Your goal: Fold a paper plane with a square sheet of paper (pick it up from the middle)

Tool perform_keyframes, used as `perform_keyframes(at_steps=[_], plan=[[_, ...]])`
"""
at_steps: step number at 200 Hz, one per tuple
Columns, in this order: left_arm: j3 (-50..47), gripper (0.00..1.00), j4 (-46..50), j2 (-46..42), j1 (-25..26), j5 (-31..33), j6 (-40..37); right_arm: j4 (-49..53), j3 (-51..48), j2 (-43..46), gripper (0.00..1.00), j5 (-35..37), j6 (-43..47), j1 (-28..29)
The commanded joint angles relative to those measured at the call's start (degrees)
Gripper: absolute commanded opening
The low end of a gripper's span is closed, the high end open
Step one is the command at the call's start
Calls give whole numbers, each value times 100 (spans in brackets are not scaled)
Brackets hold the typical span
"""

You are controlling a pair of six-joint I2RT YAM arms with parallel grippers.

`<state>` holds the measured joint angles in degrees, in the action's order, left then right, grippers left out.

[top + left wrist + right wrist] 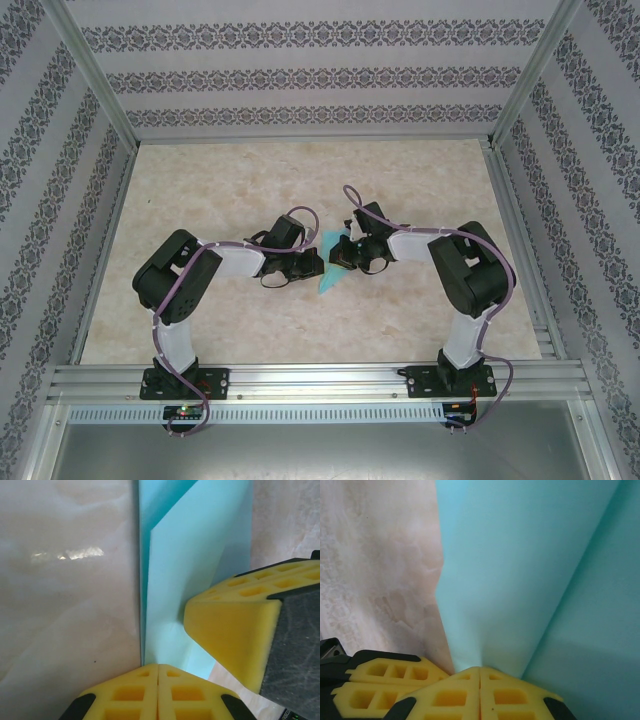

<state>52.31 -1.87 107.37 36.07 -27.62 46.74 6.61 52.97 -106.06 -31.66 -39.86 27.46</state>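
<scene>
Marbled tabletop, folded turquoise paper, both arms' jaws pinching it

The left gripper and right gripper hide most of the paper plane; its far end is in view.

A robot lab test cell: aluminium rails frame a marble-look table, patterned backdrop panels wall it in, and a cabled left arm and right arm stand bolted at the front.
</scene>
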Motion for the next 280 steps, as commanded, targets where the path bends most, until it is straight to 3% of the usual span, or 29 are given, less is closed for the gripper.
perform_keyframes(at_steps=[1,62,88,129,181,280], plan=[[-65,8,731,251,-8,520,-138,-76,-9,-115,8,19,171,-96],[157,9,815,175,-10,448,-312,131,-113,-282,7,243,181,-127],[324,14,579,-233,-8,183,-366,212,-180,-289,7,379,115,-127],[170,15,321,-708,-6,390,-218,177,-269,-301,7,503,-73,-111],[30,15,-318,-450,129,-146,32,132,-305,-310,7,560,-219,-75],[150,9,393,65,229,165,-57,37,-360,-266,7,538,-252,-81]])
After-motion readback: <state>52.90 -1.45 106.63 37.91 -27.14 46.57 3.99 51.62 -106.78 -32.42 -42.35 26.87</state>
